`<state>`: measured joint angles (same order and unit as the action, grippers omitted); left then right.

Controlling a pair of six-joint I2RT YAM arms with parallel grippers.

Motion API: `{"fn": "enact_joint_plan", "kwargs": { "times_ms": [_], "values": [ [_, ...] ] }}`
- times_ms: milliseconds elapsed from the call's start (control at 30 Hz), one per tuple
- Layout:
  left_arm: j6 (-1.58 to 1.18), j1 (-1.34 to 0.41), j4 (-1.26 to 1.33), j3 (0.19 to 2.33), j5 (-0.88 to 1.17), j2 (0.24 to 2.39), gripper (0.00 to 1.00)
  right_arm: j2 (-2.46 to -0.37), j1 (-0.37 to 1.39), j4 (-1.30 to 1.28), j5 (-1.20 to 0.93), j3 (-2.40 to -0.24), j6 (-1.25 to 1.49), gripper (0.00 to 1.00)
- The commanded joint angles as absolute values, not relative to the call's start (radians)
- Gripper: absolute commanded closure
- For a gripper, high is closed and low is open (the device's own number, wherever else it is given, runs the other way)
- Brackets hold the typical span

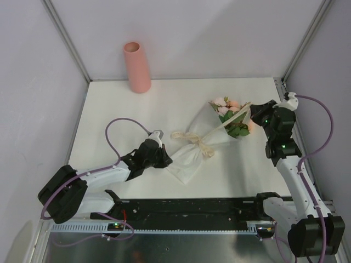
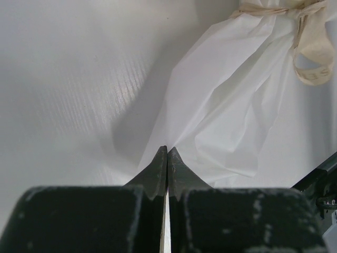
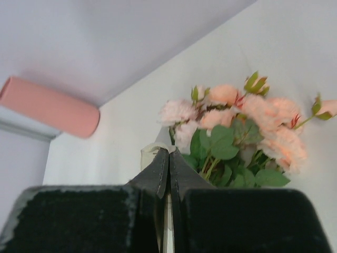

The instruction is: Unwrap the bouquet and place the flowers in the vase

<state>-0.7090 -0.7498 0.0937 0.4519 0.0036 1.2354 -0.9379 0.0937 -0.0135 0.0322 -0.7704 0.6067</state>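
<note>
1. The flat white table [image 1: 109, 104] is closed in by pale walls on its left and right sides and by the plain back wall [image 1: 208, 33]. A black metal rail [image 1: 186, 207] runs along its near edge. The broadest open tabletop lies at the far left and centre, between the vase and the left arm.
2. The tall salmon-pink matte cylinder vase [image 1: 137, 67] stands upright at the far edge, left of centre. It is just in front of the back wall and well apart from everything else. The right wrist view [image 3: 50, 107] shows it tilted, with one end cut off by the frame.
3. The bouquet [image 1: 211, 134] of pale pink roses lies on its side, diagonally across mid-table. Its translucent white paper cone [image 1: 189, 159] flares toward the near left. A cream ribbon [image 1: 200, 143] is tied around its waist.
4. The pink-and-peach flowers [image 1: 230, 112] with green leaves point far right, near the table's right edge, leaving little room there.
5. The left gripper [image 1: 164, 158] has its jaws pressed together at the paper's near-left edge. Whether a fold is nipped cannot be told.
6. The right gripper [image 1: 253, 116] sits at the flower end with its jaws together. A pale paper rim shows just behind the tips, and the jaws hold the cream ribbon taut.
7. The stems are hidden inside the paper, and a lilac cable [image 1: 123, 123] arches over the table beside the left arm
</note>
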Motion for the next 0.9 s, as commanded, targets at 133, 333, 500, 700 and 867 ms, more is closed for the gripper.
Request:
{"fn": "enact_joint_plan", "kwargs": {
  "times_ms": [133, 333, 500, 700, 867],
  "values": [
    [-0.731, -0.753, 0.08, 0.43, -0.05, 1.22, 1.0, -0.928, -0.045, 0.104, 0.136, -0.875, 0.669, 1.0],
    [-0.733, -0.753, 0.102, 0.413, -0.09, 1.215, 1.0, -0.918, -0.112, 0.118, 0.097, -0.888, 0.631, 1.0],
    [-0.749, -0.753, 0.108, 0.431, -0.095, 1.242, 1.0, -0.89, -0.121, 0.073, 0.132, -0.891, 0.652, 1.0],
    [-0.774, -0.754, 0.127, 0.41, -0.098, 1.275, 1.0, -0.878, -0.124, -0.039, 0.246, -0.982, 0.606, 1.0],
    [-0.783, -0.754, 0.142, 0.396, -0.102, 1.277, 1.0, -0.876, -0.124, -0.09, 0.25, -1.013, 0.559, 1.0]
  ]
}}
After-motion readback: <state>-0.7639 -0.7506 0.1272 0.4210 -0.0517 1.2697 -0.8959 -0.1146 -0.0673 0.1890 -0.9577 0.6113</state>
